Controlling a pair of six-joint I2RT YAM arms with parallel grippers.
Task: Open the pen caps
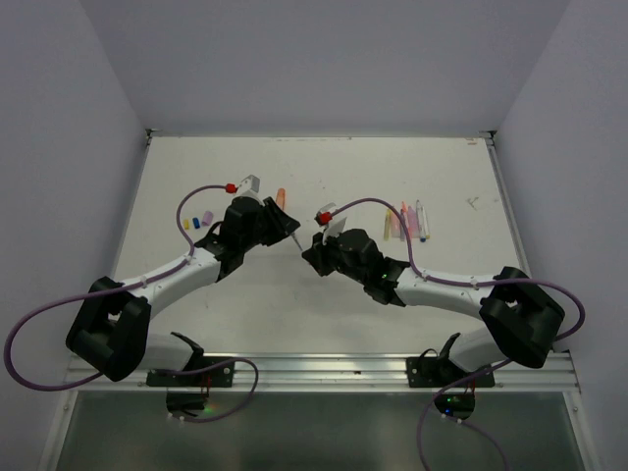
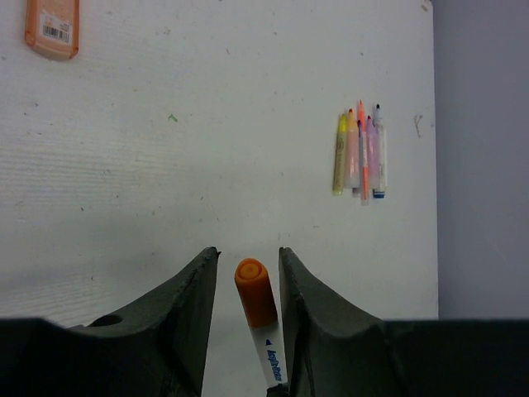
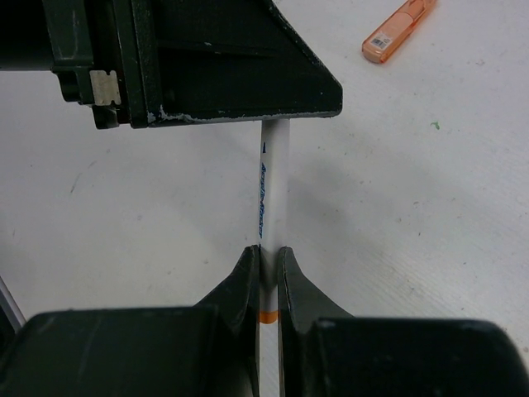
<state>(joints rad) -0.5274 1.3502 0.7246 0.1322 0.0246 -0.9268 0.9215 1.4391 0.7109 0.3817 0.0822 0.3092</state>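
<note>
1. The white pen is held off the table between the two arms. Its long axis runs straight from one wrist to the other.
2. The right gripper is clamped tight on the barrel, its jaws pressed against the white body just ahead of an orange band.
3. The orange cap sits on the far end of that barrel and points into the left gripper, end-on to that wrist's camera.
4. The left jaws stand apart, one on each side of the cap. A sliver of table shows between the cap and one finger, while the other finger is very near or touching. The pictures do not show a firm grip yet.
5. The relation that counts is that cap and barrel lie on one line, with a gripper at each end. I judge the coming move to be a squeeze on the cap, then a pull apart along that line. A sideways pull would risk bending the pen or making it slip.
6. The left arm is the one at the cap, and the right arm only anchors the body.
7. Elsewhere, a row of pens lies side by side well to the right, their tips apparently bare. An orange highlighter lies alone farther off. Small loose caps lie to the left of the left arm.
</note>
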